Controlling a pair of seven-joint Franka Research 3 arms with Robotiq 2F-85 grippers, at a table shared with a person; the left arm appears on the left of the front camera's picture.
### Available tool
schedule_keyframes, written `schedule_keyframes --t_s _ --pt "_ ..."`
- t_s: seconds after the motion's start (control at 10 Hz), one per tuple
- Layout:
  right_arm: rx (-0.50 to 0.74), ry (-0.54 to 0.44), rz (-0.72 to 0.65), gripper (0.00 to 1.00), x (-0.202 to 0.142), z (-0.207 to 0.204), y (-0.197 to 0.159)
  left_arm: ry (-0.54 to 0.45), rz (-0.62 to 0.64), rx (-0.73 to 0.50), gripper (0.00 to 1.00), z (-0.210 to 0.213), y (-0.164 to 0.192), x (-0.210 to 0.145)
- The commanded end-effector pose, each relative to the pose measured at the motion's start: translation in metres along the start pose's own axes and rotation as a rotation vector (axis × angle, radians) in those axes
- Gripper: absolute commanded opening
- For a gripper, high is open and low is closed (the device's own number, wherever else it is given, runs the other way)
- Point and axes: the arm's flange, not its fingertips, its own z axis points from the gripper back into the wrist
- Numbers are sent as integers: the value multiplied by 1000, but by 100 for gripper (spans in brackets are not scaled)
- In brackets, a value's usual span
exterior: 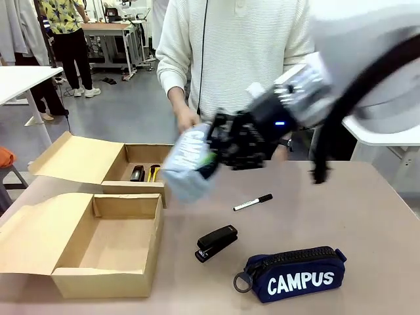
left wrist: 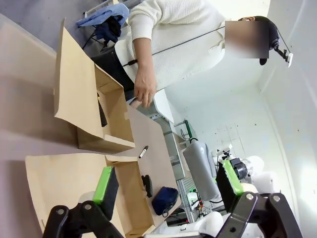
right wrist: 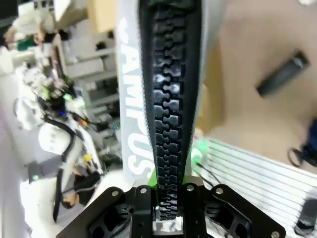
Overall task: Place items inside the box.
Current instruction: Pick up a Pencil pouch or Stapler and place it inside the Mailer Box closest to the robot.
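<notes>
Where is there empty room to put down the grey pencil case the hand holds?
The near box is bare inside. So is the table's right side, beyond the marker. Crowded: the part-filled far box, and the front middle, with the stapler and navy pouch.

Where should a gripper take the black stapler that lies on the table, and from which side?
Probably across its middle, from straight above. The black stapler lies flat on the table, its long body running diagonally, so the jaws should turn to close on its two long sides. The near box and the navy pouch lie apart from it, leaving room.
</notes>
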Motion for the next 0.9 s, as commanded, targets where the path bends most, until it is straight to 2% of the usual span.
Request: schedule_keyframes --t_s 0.0,0.1,0.2,0.3,0.5,0.6,0.7,0.8 --pt "-40 -1 66 10 9 -71 40 -15 -20 -22 100 -1 -1 0" --pt "-64 32 90 10 0 -104 47 -15 -20 -22 100 -1 -1 0" --pt "-82 46 115 10 -5 -115 43 -15 -20 -22 100 -1 -1 0" --pt "-16 20 67 10 -12 -74 35 -15 -20 -22 100 -1 -1 0" --pt "-16 20 67 10 -12 -74 35 -15 -20 -22 100 -1 -1 0" --pt "-40 45 92 10 -11 -104 37 -15 -20 -22 100 -1 -1 0" --pt "-165 60 134 10 -12 -129 57 -15 -20 -22 100 -1 -1 0" --pt "-204 43 168 10 -8 -146 75 -15 -20 -22 100 -1 -1 0"
